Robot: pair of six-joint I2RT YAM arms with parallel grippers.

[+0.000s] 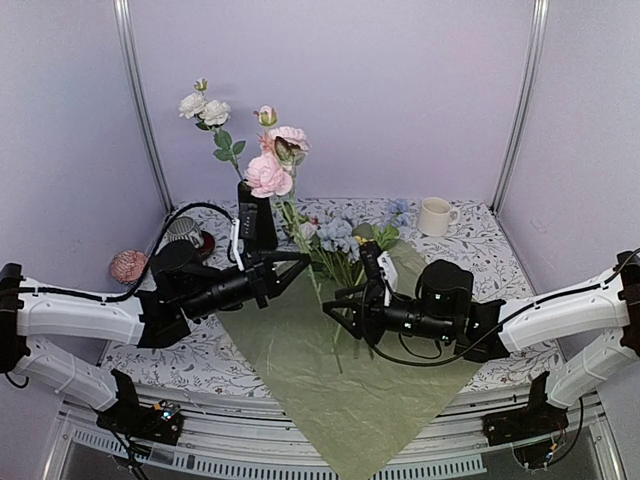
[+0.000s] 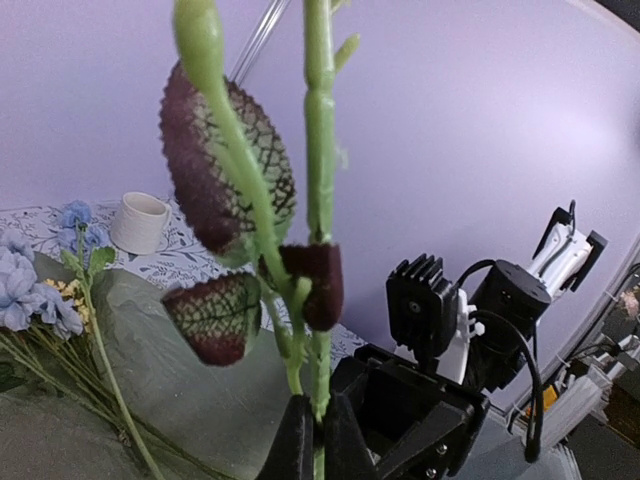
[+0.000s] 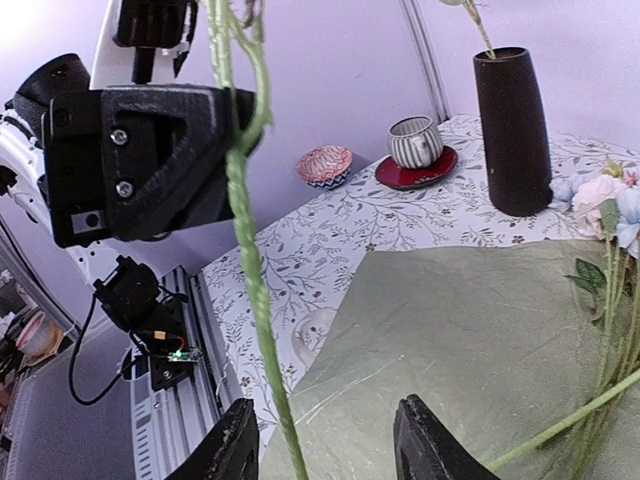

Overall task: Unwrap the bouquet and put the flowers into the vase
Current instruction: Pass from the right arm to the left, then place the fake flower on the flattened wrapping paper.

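Note:
The black vase (image 1: pixel 258 218) (image 3: pixel 513 130) stands at the back with a white-flowered stem (image 1: pixel 205 108) in it. My left gripper (image 1: pixel 299 262) (image 2: pixel 318 442) is shut on the green stem (image 2: pixel 318 190) of a pink flower (image 1: pixel 272 172), held upright just right of the vase. That stem hangs down between the open fingers (image 3: pixel 235 452) of my right gripper (image 1: pixel 336 307) (image 3: pixel 330 455), close to the left one, with nothing pinched. The olive-green wrap (image 1: pixel 340 380) (image 3: pixel 470 340) lies spread flat. The other flowers (image 1: pixel 340 240) (image 2: pixel 30 290), blue and white, lie on its far edge.
A white mug (image 1: pixel 436 215) (image 2: pixel 137 222) stands at the back right. A striped cup on a red saucer (image 1: pixel 188 234) (image 3: pixel 415 145) and a small pink bowl (image 1: pixel 128 265) (image 3: pixel 325 163) sit at the left. Purple walls close in three sides.

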